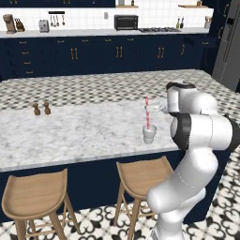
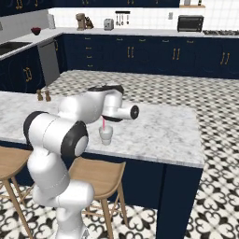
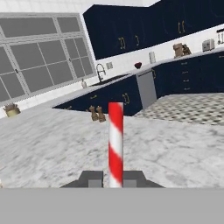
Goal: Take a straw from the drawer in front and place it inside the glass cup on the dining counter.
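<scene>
Straw-in-cup task, near its end. Dining counter point(image 1: 70, 131) first, as landmark: long marble slab with wooden stools point(image 1: 35, 194) tucked along its near edge and two small brown shakers point(image 1: 41, 109) well off toward its far end. Then white arm reaching over the slab's near edge. Gripper point(image 3: 113, 179) clamped together on the straw point(image 1: 147, 112), gripped partway up, striped length upright between the fingertips point(image 3: 94, 178) in the hand view. Glass cup point(image 1: 149, 133) near the counter's front edge, right below the hand, straw's lower end already down inside its rim, apparently not yet let go. Step in hand, by judgement: placing. Next move: lower a touch if needed, part the jaws, lift straight up without tipping the cup.
</scene>
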Motion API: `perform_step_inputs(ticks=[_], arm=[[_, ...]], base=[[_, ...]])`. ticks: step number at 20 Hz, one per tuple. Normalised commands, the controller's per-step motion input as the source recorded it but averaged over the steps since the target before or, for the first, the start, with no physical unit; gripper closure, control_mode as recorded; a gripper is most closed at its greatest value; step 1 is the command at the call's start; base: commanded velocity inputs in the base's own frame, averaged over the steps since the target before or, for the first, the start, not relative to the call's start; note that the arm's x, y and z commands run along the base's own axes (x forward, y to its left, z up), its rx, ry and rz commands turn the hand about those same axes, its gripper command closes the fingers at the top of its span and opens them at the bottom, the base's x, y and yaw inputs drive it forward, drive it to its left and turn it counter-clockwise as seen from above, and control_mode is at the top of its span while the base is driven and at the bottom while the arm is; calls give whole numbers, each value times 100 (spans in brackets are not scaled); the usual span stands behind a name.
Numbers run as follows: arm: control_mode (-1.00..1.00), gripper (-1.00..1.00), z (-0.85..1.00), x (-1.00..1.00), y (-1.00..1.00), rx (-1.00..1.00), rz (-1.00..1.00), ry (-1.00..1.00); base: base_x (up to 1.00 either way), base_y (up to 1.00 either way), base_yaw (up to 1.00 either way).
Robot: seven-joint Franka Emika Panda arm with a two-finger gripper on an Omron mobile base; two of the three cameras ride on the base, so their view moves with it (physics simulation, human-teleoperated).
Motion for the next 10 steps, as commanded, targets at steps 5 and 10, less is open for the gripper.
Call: perform_step_inputs(ticks=[5,10], arm=[[-100,100,-23,25,-12,0,1,-2],[-100,100,-18,26,-8,0,2,-3]], base=[[0,0,0],[0,0,0]])
